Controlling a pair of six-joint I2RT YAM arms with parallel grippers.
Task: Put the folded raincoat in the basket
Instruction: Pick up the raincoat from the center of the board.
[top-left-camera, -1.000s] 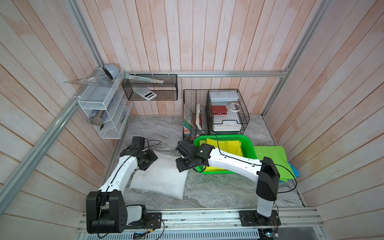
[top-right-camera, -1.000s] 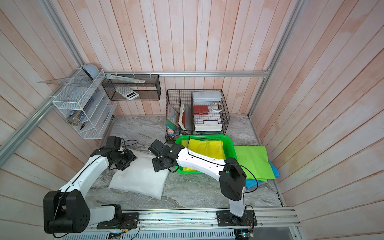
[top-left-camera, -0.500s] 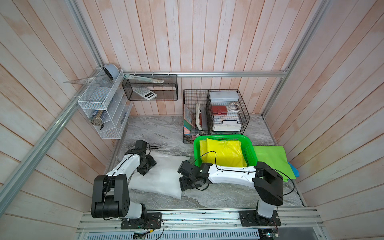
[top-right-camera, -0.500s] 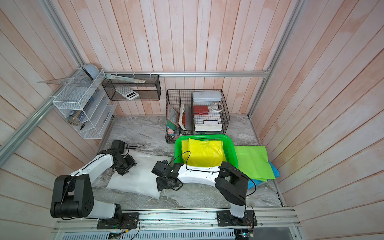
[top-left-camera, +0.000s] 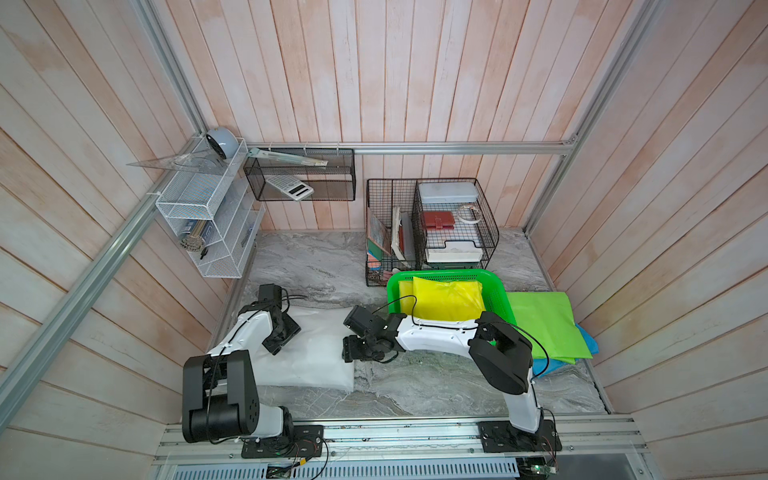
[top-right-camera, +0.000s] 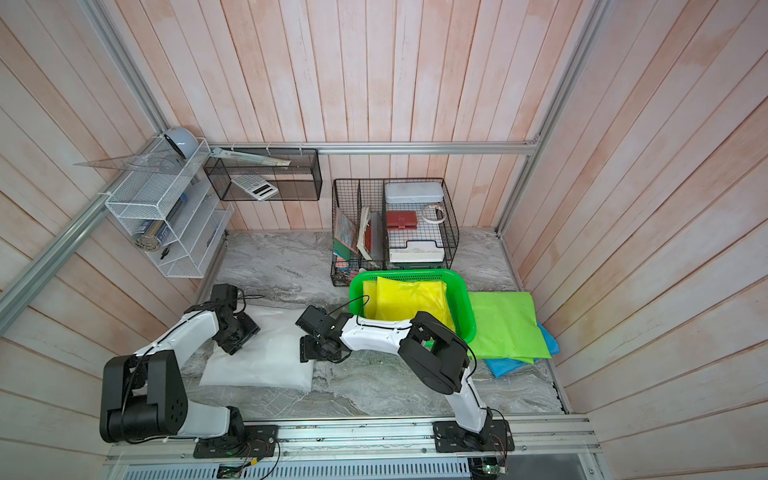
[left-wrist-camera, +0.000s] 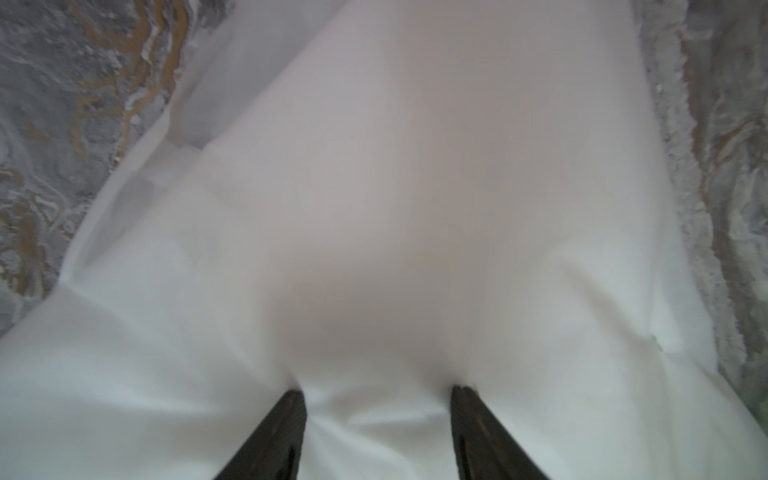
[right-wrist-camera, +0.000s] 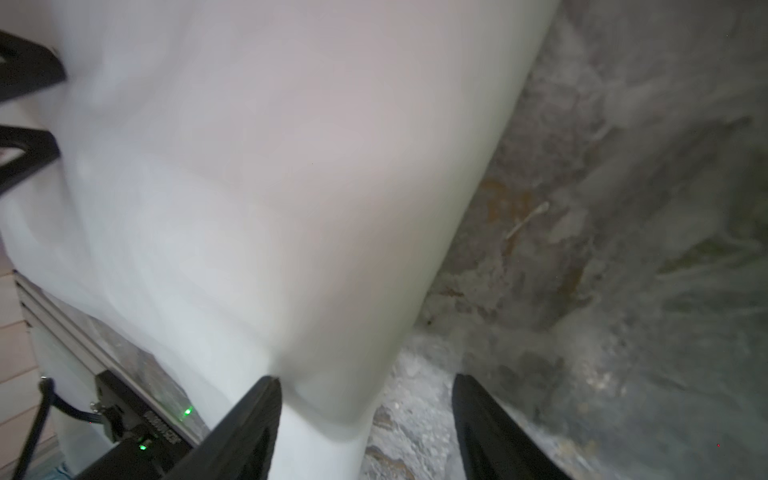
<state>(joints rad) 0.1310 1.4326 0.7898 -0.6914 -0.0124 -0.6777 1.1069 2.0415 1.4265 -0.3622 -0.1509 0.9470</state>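
A white folded raincoat (top-left-camera: 316, 357) (top-right-camera: 270, 357) lies flat on the marble table, left of the green basket (top-left-camera: 444, 274) (top-right-camera: 415, 273). A yellow folded raincoat (top-left-camera: 449, 299) lies inside the basket. My left gripper (top-left-camera: 277, 344) (left-wrist-camera: 378, 392) is open, and both fingertips press down on the white raincoat (left-wrist-camera: 374, 208) near its left side. My right gripper (top-left-camera: 352, 355) (right-wrist-camera: 365, 382) is open and low at the raincoat's right edge. One finger is over the white fabric (right-wrist-camera: 270, 187) and the other is over bare table.
Green (top-left-camera: 544, 324) and blue (top-left-camera: 586, 343) folded raincoats are stacked right of the basket. A black wire organiser (top-left-camera: 432, 232) stands right behind the basket. A white wire rack (top-left-camera: 208, 216) hangs on the left wall. The right arm's link (top-left-camera: 436, 332) crosses the basket's front rim.
Both arms have come down onto the white raincoat. The right gripper came down at the raincoat's right edge and moved slightly toward the front. The left gripper shifted slightly toward the front.
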